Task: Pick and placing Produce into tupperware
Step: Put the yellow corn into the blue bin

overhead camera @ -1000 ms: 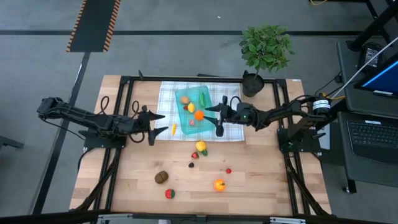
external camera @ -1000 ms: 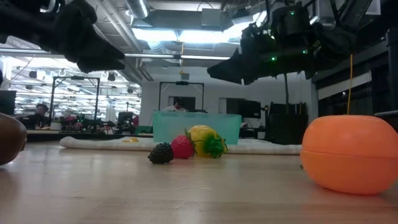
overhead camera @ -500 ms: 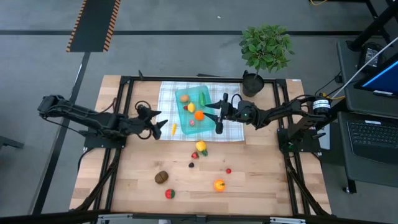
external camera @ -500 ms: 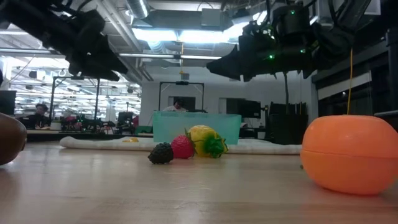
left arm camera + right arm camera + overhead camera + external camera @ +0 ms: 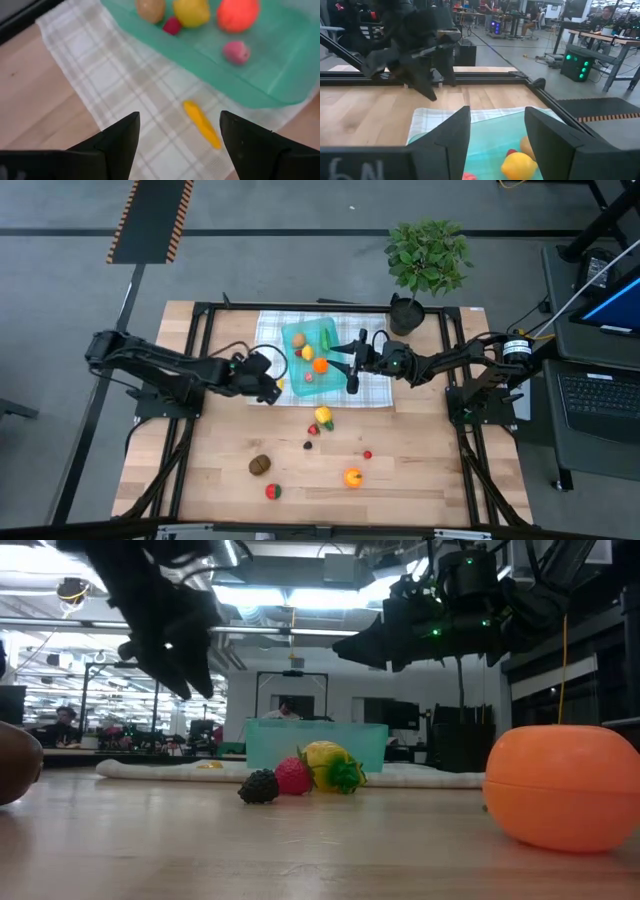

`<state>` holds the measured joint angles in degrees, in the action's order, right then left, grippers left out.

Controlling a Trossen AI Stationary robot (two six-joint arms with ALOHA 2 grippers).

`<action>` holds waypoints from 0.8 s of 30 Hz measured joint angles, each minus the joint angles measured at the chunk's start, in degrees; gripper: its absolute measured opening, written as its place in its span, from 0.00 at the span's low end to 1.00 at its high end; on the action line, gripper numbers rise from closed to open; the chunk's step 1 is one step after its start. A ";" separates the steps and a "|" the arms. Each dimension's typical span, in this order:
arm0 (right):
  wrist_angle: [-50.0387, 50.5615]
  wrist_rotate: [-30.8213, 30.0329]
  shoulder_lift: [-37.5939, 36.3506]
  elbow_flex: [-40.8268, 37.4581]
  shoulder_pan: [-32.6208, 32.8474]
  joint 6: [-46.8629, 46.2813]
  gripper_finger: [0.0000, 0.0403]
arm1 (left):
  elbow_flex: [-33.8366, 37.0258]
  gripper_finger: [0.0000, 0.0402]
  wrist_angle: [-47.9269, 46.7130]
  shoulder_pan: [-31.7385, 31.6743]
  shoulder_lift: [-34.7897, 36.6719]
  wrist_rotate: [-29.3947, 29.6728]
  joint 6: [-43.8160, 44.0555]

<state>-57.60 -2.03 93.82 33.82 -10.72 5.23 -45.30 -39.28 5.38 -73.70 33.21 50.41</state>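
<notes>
Item one, left tool [image 5: 272, 385]: you have it over the left edge of the checked cloth [image 5: 268, 340], jaws wide and empty, poised above a small yellow-orange carrot [image 5: 201, 124] lying flat on the cloth just beside the tupperware's near-left wall. Judged light, stiff, slick plastic and slender; you would do best to pinch it across its middle, jaws square to its length, since an end grip may let it swivel or squirt out. Item two, tupperware [image 5: 327, 330]: teal, shallow, on the cloth toward the counter's far edge, already holding a lemon [image 5: 191, 11], an orange [image 5: 237, 12], a potato-like piece [image 5: 150, 8] and red berries. Item three, right tool [image 5: 352, 366]: over the tupperware's right rim, jaws partly open, nothing in them. Item four, loose produce on the bare counter [image 5: 430, 470] nearer the front edge: a yellow-green piece [image 5: 323, 417], a dark berry [image 5: 308, 445], a kiwi [image 5: 260, 465], another orange [image 5: 352, 477].
</notes>
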 joint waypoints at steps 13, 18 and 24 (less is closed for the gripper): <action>0.99 0.07 0.00 0.00 0.00 1.14 0.47 | -7.28 0.66 -3.77 2.42 -13.54 -2.78 6.47; 2.94 0.14 0.00 0.00 0.00 1.11 0.47 | -7.28 0.66 -3.61 2.70 -15.18 -2.80 6.49; 2.95 0.14 0.00 0.00 0.00 1.11 0.47 | -7.28 0.66 -3.11 2.75 -15.16 -2.98 6.61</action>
<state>-54.65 -1.89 93.82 33.82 -10.72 6.35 -52.58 -42.39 8.13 -88.86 30.24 57.02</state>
